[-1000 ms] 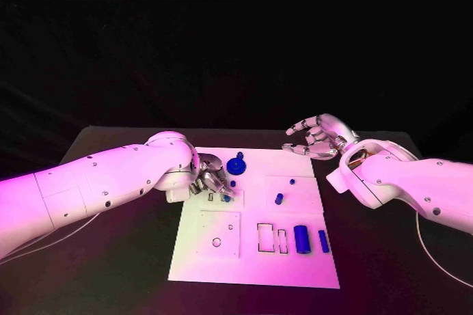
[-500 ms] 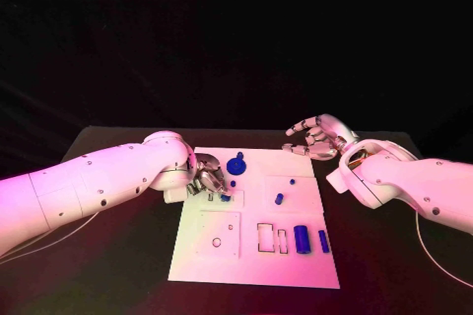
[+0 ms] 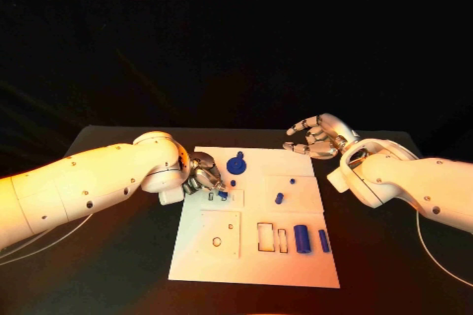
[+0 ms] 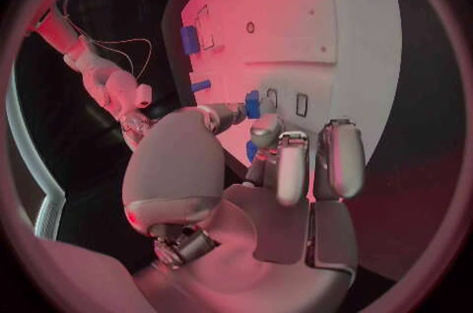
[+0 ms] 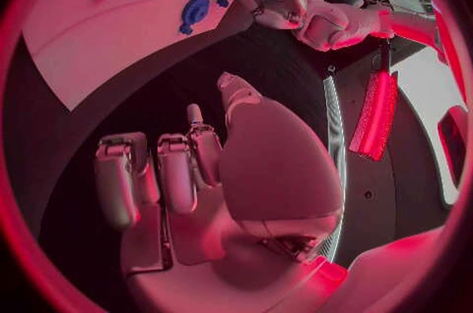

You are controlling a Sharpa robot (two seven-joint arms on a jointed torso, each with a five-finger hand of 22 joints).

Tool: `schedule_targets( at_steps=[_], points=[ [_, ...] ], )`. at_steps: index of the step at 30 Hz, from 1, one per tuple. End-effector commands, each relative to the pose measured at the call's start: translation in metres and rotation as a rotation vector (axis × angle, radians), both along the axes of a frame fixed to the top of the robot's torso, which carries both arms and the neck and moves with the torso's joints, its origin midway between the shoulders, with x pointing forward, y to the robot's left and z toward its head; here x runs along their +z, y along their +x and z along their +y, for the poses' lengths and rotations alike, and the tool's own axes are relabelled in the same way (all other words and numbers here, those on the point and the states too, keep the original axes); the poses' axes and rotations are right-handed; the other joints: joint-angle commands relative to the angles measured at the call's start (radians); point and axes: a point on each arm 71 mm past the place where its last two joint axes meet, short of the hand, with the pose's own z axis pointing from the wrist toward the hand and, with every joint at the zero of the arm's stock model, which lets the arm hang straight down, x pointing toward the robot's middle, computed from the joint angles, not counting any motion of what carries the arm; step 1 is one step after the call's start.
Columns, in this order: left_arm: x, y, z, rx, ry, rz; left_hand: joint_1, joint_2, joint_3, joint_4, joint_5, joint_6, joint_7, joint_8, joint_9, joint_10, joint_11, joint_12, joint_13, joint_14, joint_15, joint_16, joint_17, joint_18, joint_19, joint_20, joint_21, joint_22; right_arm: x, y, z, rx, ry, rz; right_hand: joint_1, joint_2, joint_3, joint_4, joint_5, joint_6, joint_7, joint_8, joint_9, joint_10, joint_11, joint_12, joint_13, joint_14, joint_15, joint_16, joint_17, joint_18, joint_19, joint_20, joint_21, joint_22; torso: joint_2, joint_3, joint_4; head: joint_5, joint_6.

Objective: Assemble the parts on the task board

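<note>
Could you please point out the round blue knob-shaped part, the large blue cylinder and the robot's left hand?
Round blue knob-shaped part (image 3: 236,166), head view, on its disc face.
Large blue cylinder (image 3: 301,239), head view, mid-length of its body.
Silver left hand (image 3: 205,177), head view, middle of the hand, over the white task board.

Left silver many-fingered hand sits low over the left edge of the white rectangular task board, fingertips pinching a small blue block, so that corner is blocked. Just beside it stand a round blue knob part and a small blue peg. Mid-board: a short blue peg. Right side: a blue cylinder and a slimmer blue bar lying side by side. Near end of the board is bare. Right silver hand hangs off the far right corner, fingers curled, holding nothing.
</note>
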Motion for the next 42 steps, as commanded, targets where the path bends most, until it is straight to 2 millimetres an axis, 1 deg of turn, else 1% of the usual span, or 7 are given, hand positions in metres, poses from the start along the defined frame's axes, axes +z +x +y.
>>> schedule_targets(
  at_steps=[1, 5, 10, 17, 35, 38, 42],
  points=[
    [0.004, 0.0, -0.003, 0.025, -0.028, -0.064, -0.013, -0.001, 0.192, -0.2, 0.012, 0.014, -0.004, 0.004, 0.003, 0.009, -0.001, 0.005, 0.004, 0.093, -0.005, 0.007, 0.223, -0.007, 0.01, 0.0, 0.007, 0.005, -0.001, 0.0, 0.001, 0.016, -0.01, 0.001, -0.01, 0.0, 0.005, 0.001, 0.005, 0.002, -0.002, 0.004, -0.002, -0.003, -0.001, -0.004, 0.078, 0.072, -0.004, -0.004, 0.13, -0.002, 0.077, 0.0, -0.004, 0.237, 0.001, 0.0002, 0.0009, 0.002, -0.002],
    [0.004, -0.001, -0.003, 0.017, 0.001, -0.118, -0.013, -0.004, 0.193, -0.205, 0.022, 0.018, -0.006, 0.003, 0.004, 0.014, -0.002, 0.008, 0.008, 0.093, -0.006, 0.007, 0.223, -0.008, 0.014, -0.001, 0.009, 0.011, -0.001, 0.0, 0.001, 0.016, -0.01, 0.001, -0.01, 0.0, 0.005, 0.001, 0.005, 0.002, -0.002, 0.004, -0.002, -0.003, -0.001, -0.004, 0.078, 0.072, -0.004, -0.004, 0.13, -0.002, 0.077, 0.0, -0.004, 0.237, 0.0, 0.0006, -0.0003, 0.005, -0.005],
    [0.002, -0.004, -0.003, 0.011, 0.036, -0.171, -0.016, -0.006, 0.197, -0.209, 0.039, 0.024, -0.007, 0.003, 0.006, 0.02, -0.004, 0.011, 0.014, 0.093, -0.008, 0.006, 0.221, -0.009, 0.019, -0.002, 0.012, 0.017, 0.0, -0.001, 0.001, 0.024, -0.029, -0.017, -0.005, -0.003, 0.009, -0.004, 0.009, 0.002, -0.002, 0.006, -0.003, -0.003, -0.002, -0.004, 0.078, 0.072, -0.004, -0.003, 0.131, -0.002, 0.077, -0.001, -0.004, 0.237, -0.001, 0.0001, -0.0003, 0.002, -0.007],
    [-0.003, -0.006, -0.005, -0.001, 0.073, -0.206, -0.016, -0.008, 0.199, -0.212, 0.049, 0.028, -0.008, 0.002, 0.007, 0.025, -0.005, 0.014, 0.019, 0.093, -0.009, 0.006, 0.221, -0.01, 0.021, -0.004, 0.013, 0.02, 0.0, -0.001, 0.001, 0.027, -0.036, -0.027, -0.005, -0.003, 0.009, -0.004, 0.009, 0.002, -0.002, 0.006, -0.003, -0.003, -0.002, -0.004, 0.078, 0.072, -0.004, -0.003, 0.131, -0.002, 0.077, -0.001, -0.004, 0.237, 0.0, 0.0005, -0.0015, 0.007, -0.007],
    [-0.008, -0.009, -0.011, -0.038, 0.103, -0.201, -0.035, -0.017, 0.199, -0.219, 0.11, 0.046, -0.014, -0.002, 0.012, 0.044, -0.01, 0.021, 0.036, 0.094, -0.014, 0.008, 0.224, -0.011, 0.026, -0.008, 0.016, 0.026, 0.0, -0.001, 0.002, 0.025, -0.037, -0.028, -0.003, -0.004, 0.011, -0.004, 0.008, 0.002, -0.003, 0.007, -0.003, -0.003, -0.002, -0.004, 0.078, 0.072, -0.005, -0.004, 0.13, -0.002, 0.077, -0.001, -0.004, 0.237, 0.001, 0.0002, -0.0029, 0.01, -0.009],
    [-0.008, -0.01, -0.012, -0.044, 0.109, -0.196, -0.038, -0.018, 0.199, -0.22, 0.118, 0.048, -0.015, -0.002, 0.013, 0.046, -0.011, 0.022, 0.039, 0.094, -0.015, 0.007, 0.223, -0.011, 0.027, -0.008, 0.016, 0.027, 0.0, -0.001, 0.002, 0.023, -0.04, -0.031, -0.003, -0.004, 0.012, -0.004, 0.008, 0.003, -0.003, 0.008, -0.003, -0.003, -0.002, -0.003, 0.078, 0.072, -0.005, -0.004, 0.13, -0.002, 0.076, -0.001, -0.005, 0.236, 0.001, 0.0005, -0.0034, 0.007, -0.007],
    [-0.009, -0.01, -0.013, -0.052, 0.119, -0.197, -0.04, -0.018, 0.199, -0.22, 0.124, 0.049, -0.015, -0.002, 0.014, 0.048, -0.011, 0.024, 0.042, 0.094, -0.015, 0.007, 0.223, -0.012, 0.028, -0.009, 0.017, 0.028, 0.0, -0.001, 0.003, 0.02, -0.042, -0.033, -0.003, -0.004, 0.012, -0.004, 0.008, 0.003, -0.003, 0.008, -0.003, -0.003, -0.002, -0.003, 0.078, 0.072, -0.005, -0.004, 0.13, -0.002, 0.076, -0.001, -0.005, 0.236, 0.001, -0.0001, -0.0014, 0.007, -0.008]
  ],
)
